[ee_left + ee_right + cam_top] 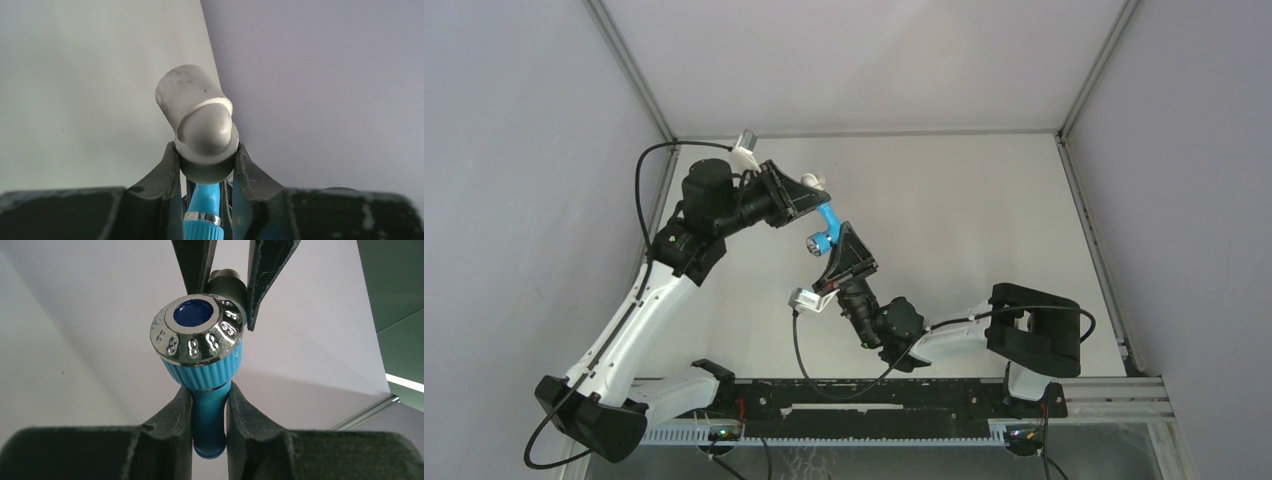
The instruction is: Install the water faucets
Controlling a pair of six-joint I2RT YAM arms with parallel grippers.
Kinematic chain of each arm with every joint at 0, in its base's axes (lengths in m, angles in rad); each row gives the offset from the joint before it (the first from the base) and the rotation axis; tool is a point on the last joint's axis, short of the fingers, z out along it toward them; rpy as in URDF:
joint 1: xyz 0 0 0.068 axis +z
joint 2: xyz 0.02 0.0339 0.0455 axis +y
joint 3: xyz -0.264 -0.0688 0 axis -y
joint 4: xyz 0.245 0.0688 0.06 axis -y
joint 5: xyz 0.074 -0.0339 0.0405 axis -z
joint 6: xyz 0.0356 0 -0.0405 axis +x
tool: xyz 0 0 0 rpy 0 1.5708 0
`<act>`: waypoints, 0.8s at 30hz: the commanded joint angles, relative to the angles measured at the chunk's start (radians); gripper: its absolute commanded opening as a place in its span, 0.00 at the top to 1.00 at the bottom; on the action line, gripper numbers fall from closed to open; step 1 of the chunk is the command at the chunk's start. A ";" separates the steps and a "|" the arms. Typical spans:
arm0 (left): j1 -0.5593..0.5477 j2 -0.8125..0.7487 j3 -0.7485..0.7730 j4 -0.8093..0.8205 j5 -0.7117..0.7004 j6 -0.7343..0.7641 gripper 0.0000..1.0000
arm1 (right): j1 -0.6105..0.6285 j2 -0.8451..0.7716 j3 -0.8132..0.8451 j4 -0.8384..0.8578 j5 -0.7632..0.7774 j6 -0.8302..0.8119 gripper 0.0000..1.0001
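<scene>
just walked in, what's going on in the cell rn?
Both arms are holding one assembly in the air above the table. The left tool is clamped on a white elbow fitting. The right tool is clamped on the blue faucet, gripping its stem. The faucet's far end runs into the fitting between the left tool's fingers. Whether it is fully seated doesn't show.

We get soft, even, fairly bright light in all 3 views; on the table (944, 200) the arms (634, 320) cast only faint, diffuse shadows. The blue faucet (207, 375) shows sharp glints on its chrome. The white fitting (200, 120) sits shaded and greyish, its dusty surface in focus, the background plain.
</scene>
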 commanded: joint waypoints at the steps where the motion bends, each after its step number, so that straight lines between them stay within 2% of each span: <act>1: -0.004 0.002 0.066 0.021 0.037 0.026 0.92 | 0.024 -0.017 0.005 0.037 -0.076 0.007 1.00; 2: -0.003 0.002 0.064 0.021 0.038 0.026 0.98 | 0.028 -0.028 0.002 0.038 -0.074 0.029 1.00; 3: -0.003 0.001 0.062 0.021 0.041 0.026 1.00 | 0.033 -0.044 -0.004 0.036 -0.074 0.065 1.00; 8: -0.003 -0.017 0.024 0.102 0.055 0.001 1.00 | 0.067 -0.135 -0.026 0.005 -0.070 0.282 1.00; 15: -0.003 -0.018 0.006 0.137 0.044 -0.002 1.00 | 0.094 -0.088 -0.014 -0.020 -0.036 0.281 1.00; 16: -0.003 -0.020 0.000 0.137 0.028 0.000 1.00 | 0.096 -0.079 -0.008 -0.036 -0.011 0.279 0.80; 17: -0.002 -0.020 -0.005 0.134 0.005 0.004 1.00 | 0.099 -0.072 -0.007 -0.054 0.013 0.283 0.53; 18: -0.001 -0.016 -0.020 0.132 -0.033 0.010 1.00 | 0.098 -0.065 -0.010 -0.095 0.037 0.293 0.34; 20: 0.001 -0.006 -0.054 0.172 -0.067 0.022 1.00 | 0.101 -0.050 -0.027 -0.127 0.090 0.341 0.07; 22: 0.002 0.018 -0.091 0.248 -0.066 0.031 1.00 | 0.110 -0.045 -0.055 -0.144 0.140 0.390 0.01; 24: 0.008 0.064 -0.114 0.337 -0.025 0.037 1.00 | 0.125 -0.058 -0.081 -0.169 0.181 0.443 0.00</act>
